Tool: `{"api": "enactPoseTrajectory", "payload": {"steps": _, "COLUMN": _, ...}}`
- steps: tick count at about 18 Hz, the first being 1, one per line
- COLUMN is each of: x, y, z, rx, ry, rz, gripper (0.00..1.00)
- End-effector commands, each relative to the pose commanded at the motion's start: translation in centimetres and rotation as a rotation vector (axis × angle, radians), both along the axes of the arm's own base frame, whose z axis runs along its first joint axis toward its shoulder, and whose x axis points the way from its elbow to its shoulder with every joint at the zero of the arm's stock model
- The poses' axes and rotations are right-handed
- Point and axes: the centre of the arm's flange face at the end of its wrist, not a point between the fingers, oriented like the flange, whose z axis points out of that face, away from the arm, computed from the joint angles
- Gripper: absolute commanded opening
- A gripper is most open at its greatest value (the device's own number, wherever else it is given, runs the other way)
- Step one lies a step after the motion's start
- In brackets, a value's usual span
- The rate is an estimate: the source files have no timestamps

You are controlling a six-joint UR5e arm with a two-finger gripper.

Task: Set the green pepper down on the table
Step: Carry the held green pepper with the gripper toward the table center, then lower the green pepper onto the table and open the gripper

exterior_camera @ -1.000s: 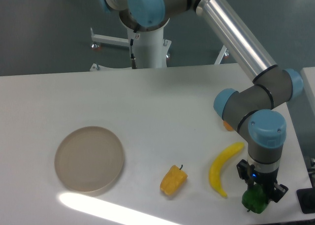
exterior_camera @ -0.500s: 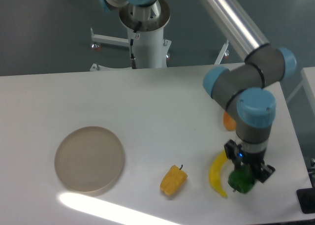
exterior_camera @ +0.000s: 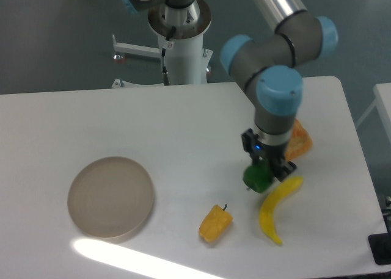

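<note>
pincer [exterior_camera: 259,171]: clamped on glossy lumpy green pepper [exterior_camera: 256,177] | flat white table [exterior_camera: 183,132] below

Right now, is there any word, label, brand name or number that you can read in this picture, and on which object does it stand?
None: no readable text on the gripper, green pepper, table, plate, banana or yellow pepper.
</note>
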Motion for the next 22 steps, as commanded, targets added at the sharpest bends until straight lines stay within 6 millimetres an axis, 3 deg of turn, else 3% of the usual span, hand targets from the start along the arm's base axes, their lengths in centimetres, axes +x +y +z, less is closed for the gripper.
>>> {"api": "enactPoseTrajectory", "payload": {"steps": 4, "x": 3.6, "y": -1.6, "z": -0.9, "rx": 0.066, "ry": -0.041, "rz": 0.115, "gripper": 0.37}}
{"api": "enactPoseTrajectory", "payload": {"steps": 7, "x": 7.3, "y": -1.2, "z": -4.1, "rx": 0.111, "ry": -0.011, "rz": 0.117, "gripper": 0.37}}
{"api": "enactPoseTrajectory", "payload": {"steps": 14, "x": 8.3, "y": -0.7, "z": -6.1, "rx": 0.117, "ry": -0.013, "rz": 0.132, "gripper": 0.37}}
{"api": "enactPoseTrajectory", "payload": {"steps": 22, "x": 8.4, "y": -0.1, "z": -8.1, "rx": 0.092, "ry": -0.009, "rz": -0.044, "gripper": 0.37}}
